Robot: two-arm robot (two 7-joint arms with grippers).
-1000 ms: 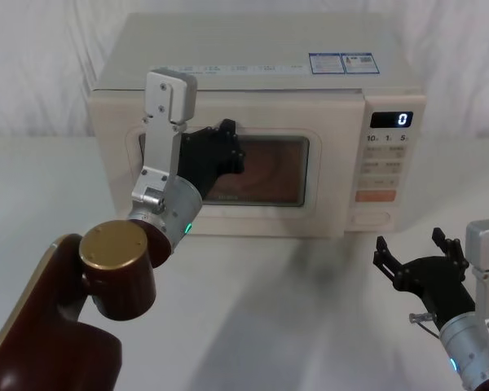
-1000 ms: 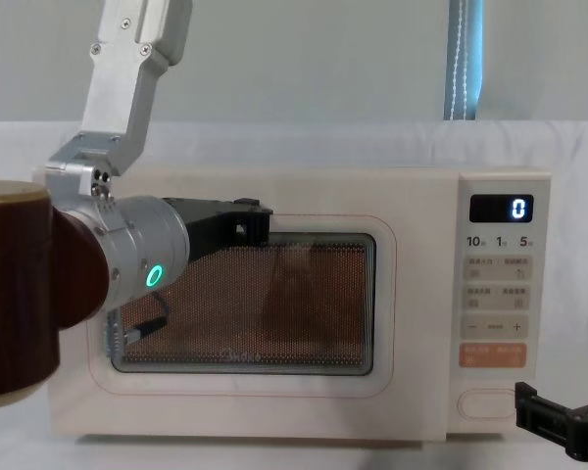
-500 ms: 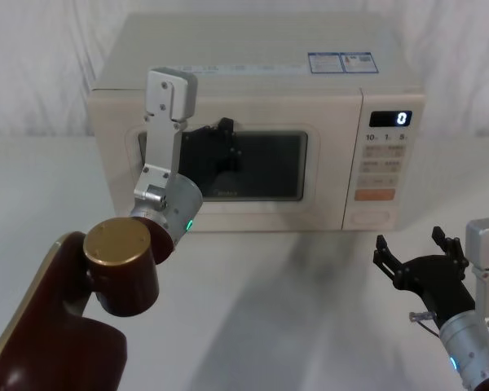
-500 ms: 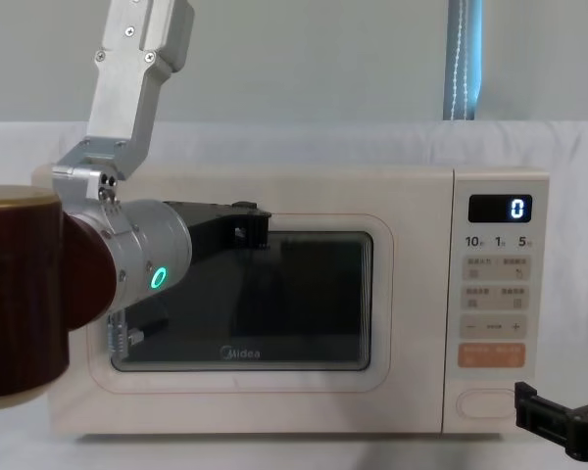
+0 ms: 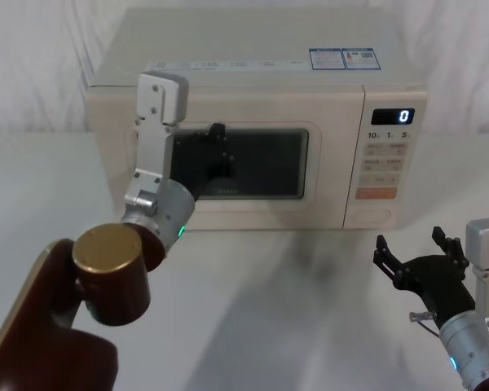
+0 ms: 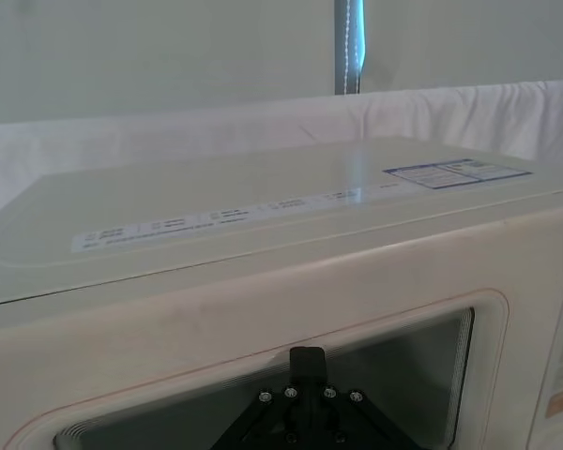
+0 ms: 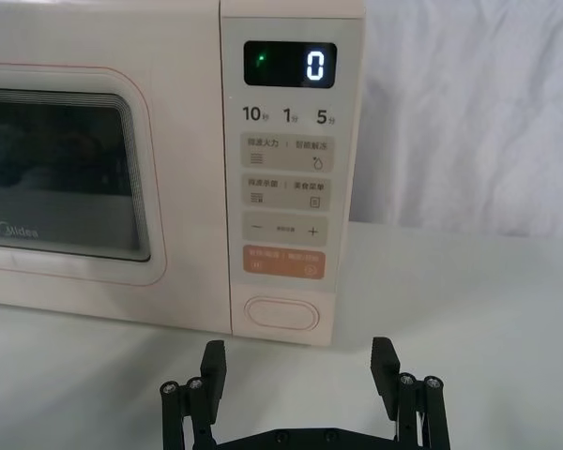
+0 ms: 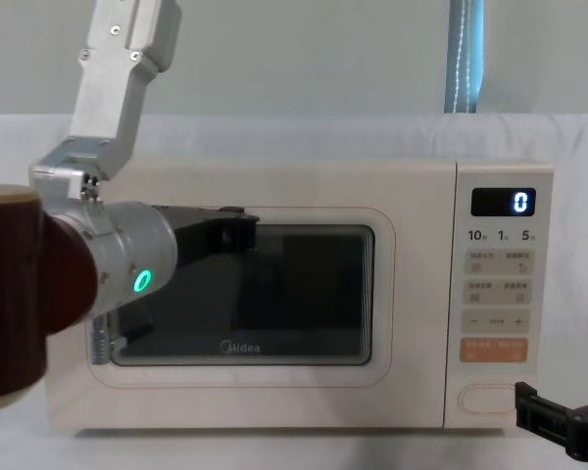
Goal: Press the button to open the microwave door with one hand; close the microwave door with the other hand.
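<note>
From the head view I see the microwave (image 5: pixel 257 122) sitting on a white counter (image 5: pixel 269 301), backed by pale drapery. The microwave door (image 5: pixel 228 163) lies flush with the cream body. My left claw (image 5: pixel 216 151) is up against the door's dark window; I cannot tell how its jaws stand. My right claw (image 5: pixel 420 265) hovers low over the counter at the right, in front of the control panel, jaws spread apart and empty.

The left wrist view looks across the microwave's top (image 6: pixel 263 211), with a label strip along it, a grey wall and white cloth behind.

In the right wrist view, the button (image 7: pixel 281 314) sits at the panel's foot, below the orange key (image 7: pixel 282 264) and the blue display (image 7: pixel 289 65) reading 0. The right claw's fingers (image 7: pixel 385 366) are wide apart, short of the button.

The chest view shows the door (image 8: pixel 304 294) shut, the left arm crossing its window, and a grey wall behind.
</note>
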